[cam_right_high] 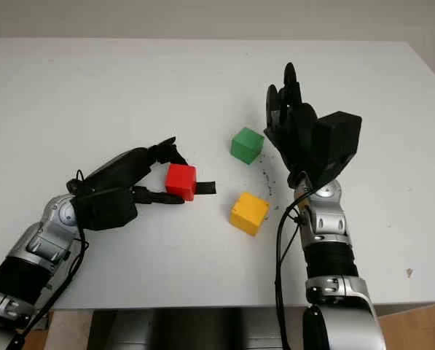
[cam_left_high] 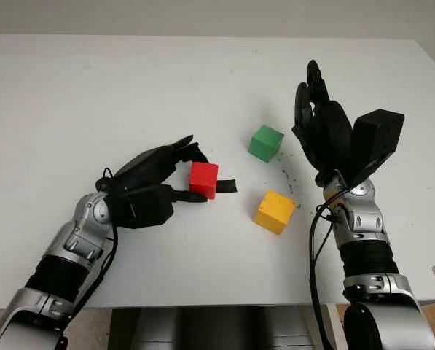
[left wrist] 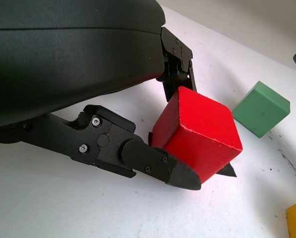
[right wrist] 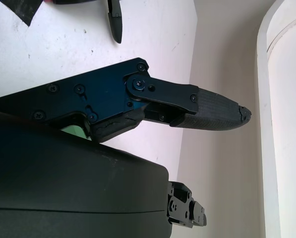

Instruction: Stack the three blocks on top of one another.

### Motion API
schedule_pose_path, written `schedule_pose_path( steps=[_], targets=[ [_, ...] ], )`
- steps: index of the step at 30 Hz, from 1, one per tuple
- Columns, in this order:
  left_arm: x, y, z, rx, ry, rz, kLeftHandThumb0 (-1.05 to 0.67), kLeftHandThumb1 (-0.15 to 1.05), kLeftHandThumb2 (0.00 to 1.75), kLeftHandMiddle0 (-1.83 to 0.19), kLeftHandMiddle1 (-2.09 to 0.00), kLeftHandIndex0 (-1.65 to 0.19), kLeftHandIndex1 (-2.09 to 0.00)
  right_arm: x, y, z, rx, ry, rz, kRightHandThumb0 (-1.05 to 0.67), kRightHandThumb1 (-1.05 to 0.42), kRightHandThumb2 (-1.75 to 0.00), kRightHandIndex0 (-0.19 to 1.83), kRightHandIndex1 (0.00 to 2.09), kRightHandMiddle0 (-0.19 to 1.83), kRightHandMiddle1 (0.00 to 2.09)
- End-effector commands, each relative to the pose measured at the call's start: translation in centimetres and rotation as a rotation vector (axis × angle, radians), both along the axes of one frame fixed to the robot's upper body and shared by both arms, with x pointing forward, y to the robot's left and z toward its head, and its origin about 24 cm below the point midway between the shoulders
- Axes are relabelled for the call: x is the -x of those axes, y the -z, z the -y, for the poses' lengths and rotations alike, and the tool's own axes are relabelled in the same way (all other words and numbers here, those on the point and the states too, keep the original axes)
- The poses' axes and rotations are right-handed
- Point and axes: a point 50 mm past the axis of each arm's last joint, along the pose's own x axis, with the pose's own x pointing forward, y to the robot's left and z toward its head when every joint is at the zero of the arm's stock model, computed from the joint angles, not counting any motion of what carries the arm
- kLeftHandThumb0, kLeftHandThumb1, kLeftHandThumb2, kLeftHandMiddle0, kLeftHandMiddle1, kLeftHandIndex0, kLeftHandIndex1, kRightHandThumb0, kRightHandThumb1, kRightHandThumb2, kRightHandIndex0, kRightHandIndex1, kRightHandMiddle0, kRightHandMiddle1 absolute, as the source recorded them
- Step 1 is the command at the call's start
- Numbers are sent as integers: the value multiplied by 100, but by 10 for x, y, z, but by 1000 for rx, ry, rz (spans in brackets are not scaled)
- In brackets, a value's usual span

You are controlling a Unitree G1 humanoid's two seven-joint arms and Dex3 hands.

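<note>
**Red block gripped as stacking begins**

Nearest the camera, the left hand (cam_left_high: pixel 175 175) pinches the red block (cam_left_high: pixel 203 179) between its fingers (left wrist: pixel 152 163), one below and others behind, with the block tilted and seemingly just off the white table (cam_left_high: pixel 93 95). A yellow block (cam_left_high: pixel 275 211) sits nearby toward the right arm, and a green block (cam_left_high: pixel 265 143) lies just beyond it, the two apart. The right hand (cam_left_high: pixel 323 120) is raised beside the green block, open and holding nothing. No block is stacked yet. To place this one well, the robot would probably need to level the red block, centre it over its chosen base, and lower it squarely before letting go.
</note>
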Motion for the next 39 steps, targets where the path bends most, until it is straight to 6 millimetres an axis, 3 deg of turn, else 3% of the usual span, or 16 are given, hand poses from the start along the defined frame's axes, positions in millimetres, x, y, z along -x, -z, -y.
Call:
schedule_pose_path(
  steps=[1, 22, 24, 26, 27, 31, 35, 39],
  targets=[
    [-1, 0, 6, -6, 15, 14, -43, 104, 5, 4, -6, -29, -161, 2, -2, 1, -1, 0, 23, -79, -105, -65, -19, 0, -19, 0],
    [-4, 2, 11, 3, 5, 22, -45, 104, 5, 2, -6, -32, -165, 3, 0, 1, 0, -2, 21, -78, -105, -66, -19, 0, -19, 0],
    [-4, 2, 11, -21, 12, 10, -58, 101, 5, 8, -5, -26, -110, 3, 0, 1, -2, -1, 19, -79, -105, -66, -19, 0, -19, 0],
    [-4, 2, 11, -52, 25, -7, -76, 102, 5, 17, -2, -19, -39, 3, 0, 2, -5, -1, 19, -78, -105, -66, -19, 0, -19, 0],
    [-3, 1, 11, -60, 30, -12, -80, 102, 5, 18, -1, -15, -24, 3, 0, 2, -6, 0, 18, -78, -105, -66, -19, 0, -19, 0],
    [-1, 0, 11, -76, 53, -37, -92, 104, 7, 19, 0, 1, -3, 3, 0, 2, -5, -1, 21, -79, -105, -65, -19, 0, -19, 0],
    [1, -4, 10, -71, 68, -42, -93, 103, 6, 19, 0, 16, -1, 3, 0, 2, -8, -1, 21, -79, -105, -65, -19, 0, -19, 0],
    [4, -9, 7, -47, 81, -37, -97, 103, 6, 19, 0, 19, 0, 3, -1, 2, -10, -1, 18, -78, -105, -65, -19, 0, -19, 0]
  ],
)
